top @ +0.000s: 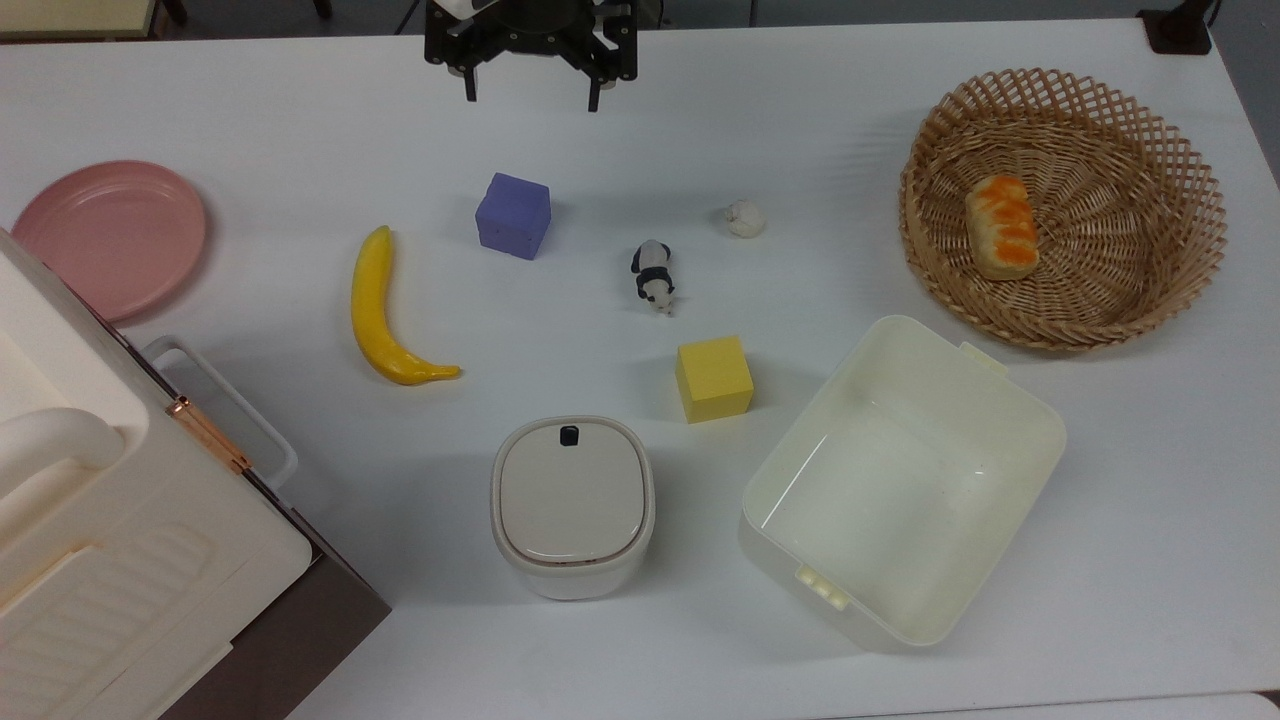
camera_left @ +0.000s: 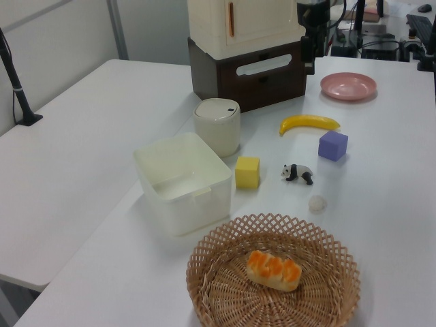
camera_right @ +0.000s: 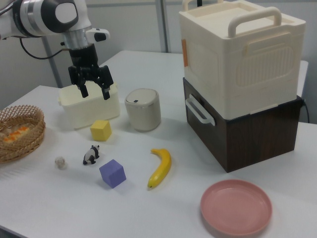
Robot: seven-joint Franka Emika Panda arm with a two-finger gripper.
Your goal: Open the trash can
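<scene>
Trash can (top: pixel 572 506) stands shut on the white worktop (top: pixel 800 150), well apart from the jaws (top: pixel 531 98) and on the far side of the purple cube (top: pixel 513 215) and the banana (top: pixel 385 312) from them; its lid lies flat and level with the small black button (top: pixel 569 435) on the edge that faces the jaws, which I judge suits a press from above more than a pinch. The jaws hang high over the worktop's edge, spread wide with nothing between them, so the task looks not yet begun and the approach is still to come. Between them and the can stands the purple cube, with the yellow cube (top: pixel 713 378) and the panda figure (top: pixel 653 276) off to one side. In the right view the jaws (camera_right: pixel 94 90) point straight down, raised above the cream tub (camera_right: pixel 90 105) seen behind them, a height the top view flattens. The left view shows how close the can (camera_left: pixel 217 126) sits to the big white box (camera_left: pixel 245 24) on its dark base, a neighbour that could crowd a swinging lid
</scene>
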